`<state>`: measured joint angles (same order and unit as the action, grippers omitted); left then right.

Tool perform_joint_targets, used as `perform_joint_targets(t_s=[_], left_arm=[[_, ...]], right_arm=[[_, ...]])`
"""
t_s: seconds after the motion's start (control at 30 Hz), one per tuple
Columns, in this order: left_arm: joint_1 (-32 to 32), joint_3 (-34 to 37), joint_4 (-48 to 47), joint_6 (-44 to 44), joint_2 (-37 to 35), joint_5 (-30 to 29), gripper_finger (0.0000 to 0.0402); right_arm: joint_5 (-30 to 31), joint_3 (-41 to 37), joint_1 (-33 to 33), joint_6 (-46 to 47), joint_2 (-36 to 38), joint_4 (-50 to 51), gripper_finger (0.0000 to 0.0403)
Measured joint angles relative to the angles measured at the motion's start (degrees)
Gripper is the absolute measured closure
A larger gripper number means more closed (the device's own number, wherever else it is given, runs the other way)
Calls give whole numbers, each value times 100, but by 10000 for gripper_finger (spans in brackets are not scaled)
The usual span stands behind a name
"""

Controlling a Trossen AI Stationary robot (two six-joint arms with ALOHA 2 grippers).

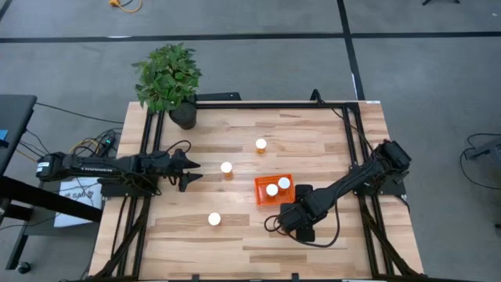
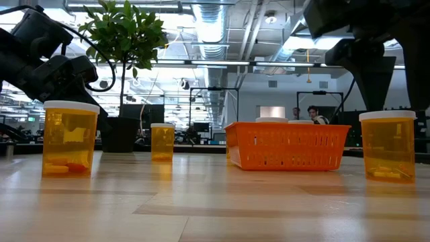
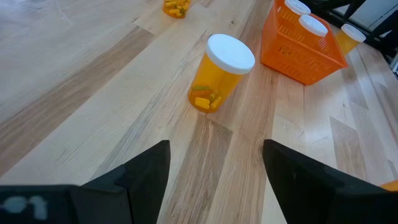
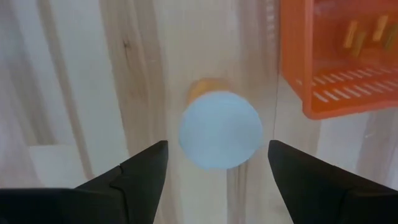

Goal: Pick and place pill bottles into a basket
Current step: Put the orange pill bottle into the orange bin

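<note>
**Wooden table [image 1: 313, 133], orange basket [image 1: 261, 193] as landmark**

Inside the basket: two white-capped pill bottles [image 1: 278, 186]. Left of the basket: one bottle [image 1: 226, 168], faced by the left gripper [image 1: 191, 171], jaws parted and empty. Beyond the basket: another bottle [image 1: 261, 144]. Nearer and left: one more [image 1: 214, 219]. Just beside the basket's near edge: the right gripper [image 4: 217, 163], jaws spread wide above a bottle cap [image 4: 220, 129], not gripping.

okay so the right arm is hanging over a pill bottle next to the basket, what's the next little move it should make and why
Probably lower the right gripper straight down around the pill bottle and close. In the right wrist view its open fingers straddle the white cap from above, not yet at cap level, and the basket sits close beside, already holding two bottles. The left gripper waits open near another bottle.
</note>
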<state>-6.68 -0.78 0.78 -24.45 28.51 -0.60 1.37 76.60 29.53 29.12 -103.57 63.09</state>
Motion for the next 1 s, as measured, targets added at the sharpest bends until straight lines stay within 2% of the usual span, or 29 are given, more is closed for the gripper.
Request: perform_joint_targets(t_s=[1.0], left_arm=[[0, 0, 0, 0, -2, 0, 156]], right_arm=[[177, -291, -3, -126, 16, -526, 131]])
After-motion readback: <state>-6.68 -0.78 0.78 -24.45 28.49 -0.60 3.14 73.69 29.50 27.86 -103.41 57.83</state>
